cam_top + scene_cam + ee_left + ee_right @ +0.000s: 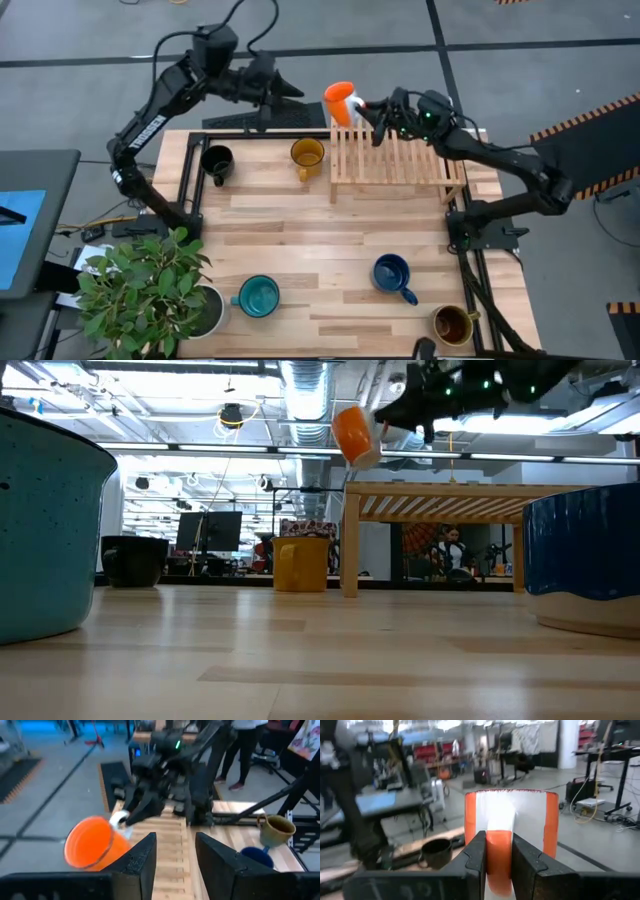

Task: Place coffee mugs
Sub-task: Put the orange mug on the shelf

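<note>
- One orange mug [341,101] was held in the air at the far left corner of the wooden rack [395,160], pinched by its handle between the fingers of the right gripper [376,108], presumably so it could be set on the rack.
- It was tipped sideways, its mouth turned toward the left gripper [291,92], whose fingers were spread, empty, just beside it.
- Five other mugs stood on the table [320,245]: black [217,163], yellow [307,156], teal [258,296], dark blue [392,275], olive-brown [453,324].

I can read no text, label, brand, number or sign on anything in front of me.
</note>
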Tool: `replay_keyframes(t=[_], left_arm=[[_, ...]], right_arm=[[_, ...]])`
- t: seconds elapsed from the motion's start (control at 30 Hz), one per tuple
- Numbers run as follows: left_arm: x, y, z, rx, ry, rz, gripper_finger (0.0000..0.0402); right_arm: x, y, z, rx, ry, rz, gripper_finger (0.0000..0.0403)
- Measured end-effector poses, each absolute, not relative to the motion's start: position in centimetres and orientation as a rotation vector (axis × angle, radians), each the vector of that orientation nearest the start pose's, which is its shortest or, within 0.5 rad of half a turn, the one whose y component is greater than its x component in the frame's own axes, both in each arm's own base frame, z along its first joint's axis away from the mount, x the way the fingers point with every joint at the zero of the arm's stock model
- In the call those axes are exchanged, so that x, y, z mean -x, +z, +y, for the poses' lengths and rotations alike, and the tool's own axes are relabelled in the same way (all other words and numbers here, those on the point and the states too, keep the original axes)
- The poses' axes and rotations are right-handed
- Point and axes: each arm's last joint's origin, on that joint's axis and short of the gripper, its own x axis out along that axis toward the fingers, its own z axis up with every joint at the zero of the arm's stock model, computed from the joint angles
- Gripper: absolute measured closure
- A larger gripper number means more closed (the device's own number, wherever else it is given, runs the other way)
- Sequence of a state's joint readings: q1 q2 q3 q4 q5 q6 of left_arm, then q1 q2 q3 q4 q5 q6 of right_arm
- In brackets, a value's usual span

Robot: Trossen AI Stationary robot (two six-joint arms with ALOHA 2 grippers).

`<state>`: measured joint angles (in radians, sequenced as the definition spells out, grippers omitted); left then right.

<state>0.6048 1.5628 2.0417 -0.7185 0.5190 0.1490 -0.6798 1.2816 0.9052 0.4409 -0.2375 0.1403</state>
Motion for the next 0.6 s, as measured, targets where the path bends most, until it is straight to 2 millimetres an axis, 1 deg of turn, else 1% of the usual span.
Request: replay_keyframes(t=[0.13,0.27,0.37,0.47,0.6], left_arm=[[-25.2,50.9,15.3,-0.041,0.072,0.099,0.028],[-24.6,50.4,14.9,-0.018,0.085,-0.01,0.028],[-24.0,50.2,14.6,-0.01,0.086,-0.06,0.028],[-23.5,50.2,14.2,0.0,0.085,-0.079,0.028],[-23.3,50.2,13.9,0.018,0.101,-0.084,0.028]], right_arm=[[-23.7,30.9,-18.5,-0.128,-0.469,-0.139,0.032],[-24.5,29.1,-19.3,-0.142,-0.531,-0.122,0.032],[-25.1,27.9,-20.0,-0.146,-0.553,-0.109,0.032],[-25.6,27.2,-20.4,-0.128,-0.594,-0.111,0.032],[-26.0,26.1,-20.9,-0.119,-0.622,-0.087,0.032]])
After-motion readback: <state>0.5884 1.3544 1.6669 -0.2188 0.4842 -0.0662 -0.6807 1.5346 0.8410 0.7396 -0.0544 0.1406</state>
